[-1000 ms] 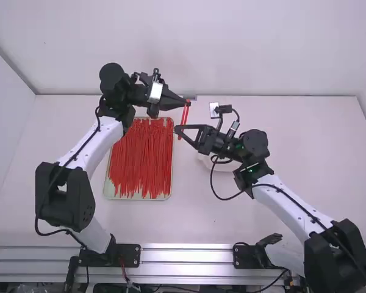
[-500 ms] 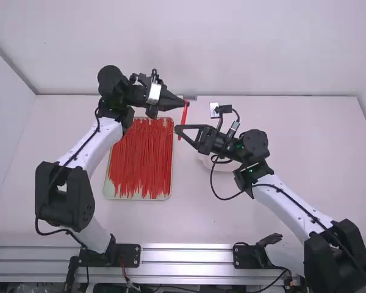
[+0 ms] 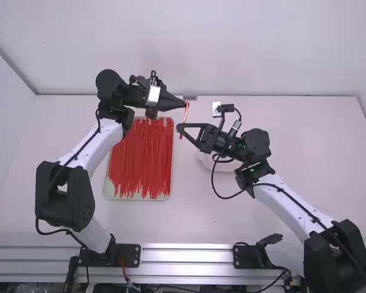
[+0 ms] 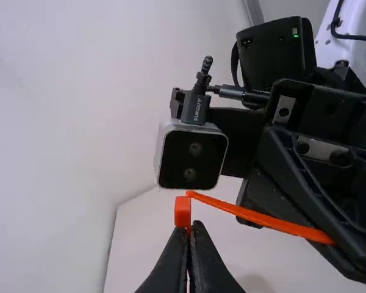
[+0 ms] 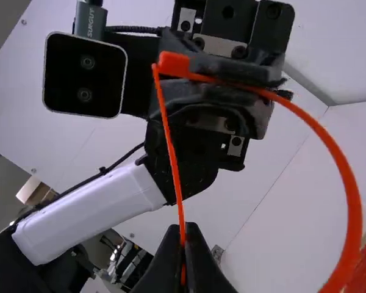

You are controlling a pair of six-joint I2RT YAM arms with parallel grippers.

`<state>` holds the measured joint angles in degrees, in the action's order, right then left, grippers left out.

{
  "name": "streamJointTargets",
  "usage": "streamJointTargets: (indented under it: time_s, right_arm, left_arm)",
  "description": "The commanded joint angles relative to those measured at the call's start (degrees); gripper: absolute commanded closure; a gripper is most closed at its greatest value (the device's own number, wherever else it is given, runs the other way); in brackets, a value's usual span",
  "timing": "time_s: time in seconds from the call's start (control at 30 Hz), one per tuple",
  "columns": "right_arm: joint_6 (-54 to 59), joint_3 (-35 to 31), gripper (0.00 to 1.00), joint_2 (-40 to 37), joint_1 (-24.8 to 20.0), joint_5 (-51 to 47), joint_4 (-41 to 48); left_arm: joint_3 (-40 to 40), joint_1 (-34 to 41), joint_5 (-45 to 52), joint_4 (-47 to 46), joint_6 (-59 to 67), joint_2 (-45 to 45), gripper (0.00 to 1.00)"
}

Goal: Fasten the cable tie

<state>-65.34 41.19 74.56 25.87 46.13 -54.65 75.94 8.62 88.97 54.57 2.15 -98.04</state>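
Note:
A single red cable tie [image 3: 184, 119] is held in the air between both arms, above the table's far middle. My left gripper [image 3: 183, 102] is shut on its head end [image 4: 182, 212], and the strap [image 4: 256, 218] runs off toward the other arm. My right gripper [image 3: 179, 128] is shut on the thin tail [image 5: 174, 177]; the tie bends in a loop [image 5: 338, 177] back to the head [image 5: 171, 60] at the left fingertips. Whether the tail is through the head I cannot tell.
A tray [image 3: 139, 195] heaped with dozens of red cable ties [image 3: 141, 155] lies on the table under the left arm. A small white dish [image 3: 208, 162] sits under the right gripper. A small grey block [image 3: 215, 109] rests near the back edge.
The left gripper has drawn slightly left and toward the front with the head end; the tie stays held between both grippers. The right arm has barely shifted.

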Motion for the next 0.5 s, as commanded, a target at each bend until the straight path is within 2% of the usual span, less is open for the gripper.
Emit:
streamJointTargets:
  time_s: [0.0, 0.47]
  right_arm:
    - [0.00, 1.18, 1.00, 0.13, 0.50, 0.04, -0.20]
    - [-0.09, 1.18, 1.00, 0.13, 0.81, 0.07, -0.22]
  left_arm:
    - [-0.07, 0.00, 0.70, 2.03, -4.24, 0.11, 0.98]
    - [-0.11, -0.11, 0.76, 2.27, -4.35, 0.11, 0.98]
